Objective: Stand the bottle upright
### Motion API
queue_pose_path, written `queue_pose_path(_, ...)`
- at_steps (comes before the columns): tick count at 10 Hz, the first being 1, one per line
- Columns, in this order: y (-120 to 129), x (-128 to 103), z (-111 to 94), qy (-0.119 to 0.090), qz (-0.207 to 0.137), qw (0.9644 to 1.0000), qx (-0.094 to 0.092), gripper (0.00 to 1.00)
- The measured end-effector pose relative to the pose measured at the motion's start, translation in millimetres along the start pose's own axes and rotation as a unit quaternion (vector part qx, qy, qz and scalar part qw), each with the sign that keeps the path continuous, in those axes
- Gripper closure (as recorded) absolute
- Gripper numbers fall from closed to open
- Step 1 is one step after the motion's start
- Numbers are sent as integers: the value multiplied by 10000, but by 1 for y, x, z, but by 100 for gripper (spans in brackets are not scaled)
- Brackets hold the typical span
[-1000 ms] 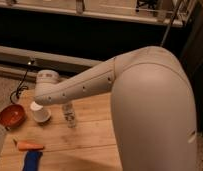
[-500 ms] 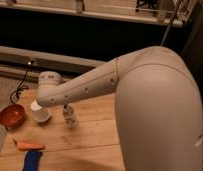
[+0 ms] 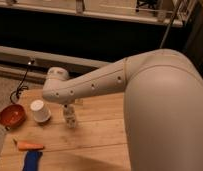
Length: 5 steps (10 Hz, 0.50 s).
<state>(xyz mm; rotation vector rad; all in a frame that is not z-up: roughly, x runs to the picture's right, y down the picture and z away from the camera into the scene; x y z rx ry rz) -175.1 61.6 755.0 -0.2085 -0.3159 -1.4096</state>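
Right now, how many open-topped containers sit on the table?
1: a red bowl at the table's left edge; the white cup just right of it is upside down. The gripper hangs over the bottle; the arm may hide more.

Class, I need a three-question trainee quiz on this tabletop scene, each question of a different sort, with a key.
1. True or false: the bottle stands upright on the wooden table.
2. What lies nearest the carrot? A) red bowl B) blue object C) white paper cup
3. Fill in: the end effector hangs directly above the ____.

Key: 1 true; 2 B; 3 bottle
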Motion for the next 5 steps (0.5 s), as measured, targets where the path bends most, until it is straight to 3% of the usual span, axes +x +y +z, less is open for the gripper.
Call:
queue_pose_path(1, 0, 1, 0, -110, 119, 9998, 113, 20)
queue_pose_path(5, -3, -1, 0, -138, 124, 9997, 146, 20)
